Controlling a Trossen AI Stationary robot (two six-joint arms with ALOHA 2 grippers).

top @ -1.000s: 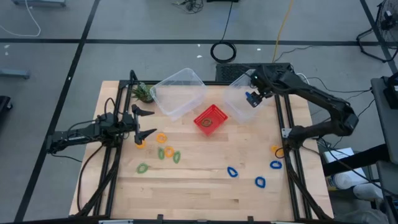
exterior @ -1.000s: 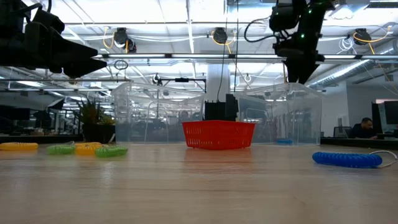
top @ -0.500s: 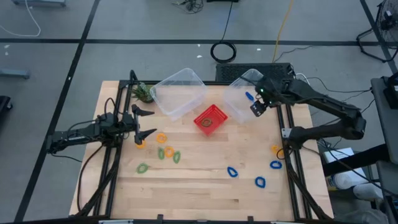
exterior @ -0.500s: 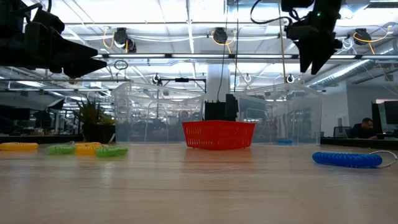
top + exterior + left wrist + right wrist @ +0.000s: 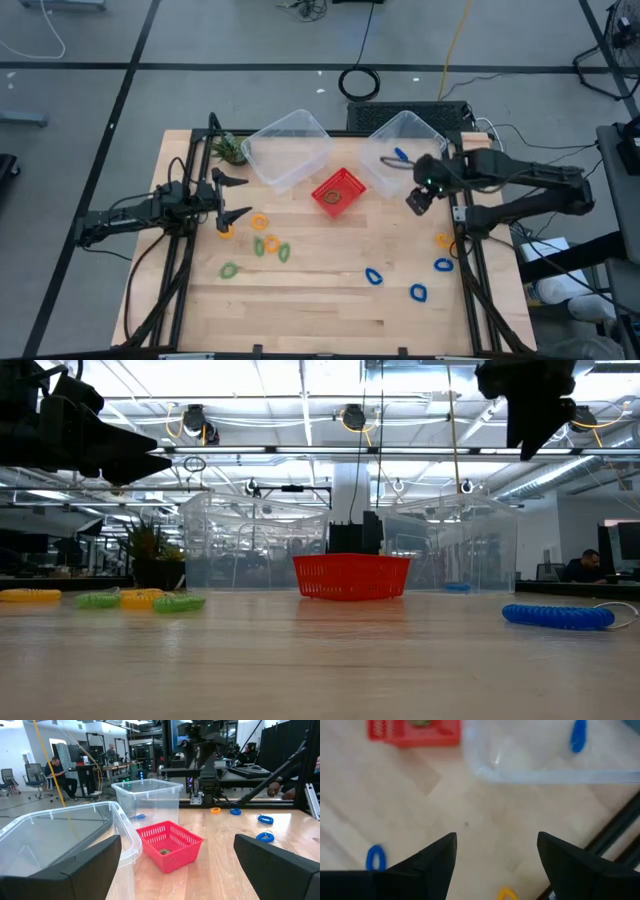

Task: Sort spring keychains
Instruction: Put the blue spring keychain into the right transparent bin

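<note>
Spring keychains lie flat on the wood table: orange point(image 5: 259, 221), yellow and green ones point(image 5: 272, 245) at the left, blue ones point(image 5: 373, 276) point(image 5: 418, 293) point(image 5: 443, 264) and an orange one point(image 5: 445, 241) at the right. One blue keychain point(image 5: 400, 155) point(image 5: 578, 735) lies inside the right clear bin point(image 5: 402, 150). My right gripper point(image 5: 418, 197) point(image 5: 495, 865) hangs open in the air just off that bin's near side. My left gripper point(image 5: 235, 197) point(image 5: 175, 870) waits open at the table's left, above the orange keychains.
A larger clear bin point(image 5: 287, 148) stands at the far side, with a red mesh basket point(image 5: 338, 191) between the two bins and a small object inside it. A small green plant point(image 5: 229, 149) sits at the far left. Black frame rails point(image 5: 465, 260) run along both table sides.
My right gripper has drawn back from above the right clear bin toward the table's near edge. The blue keychain that was below its fingers one second ago still lies on the bin's floor.
</note>
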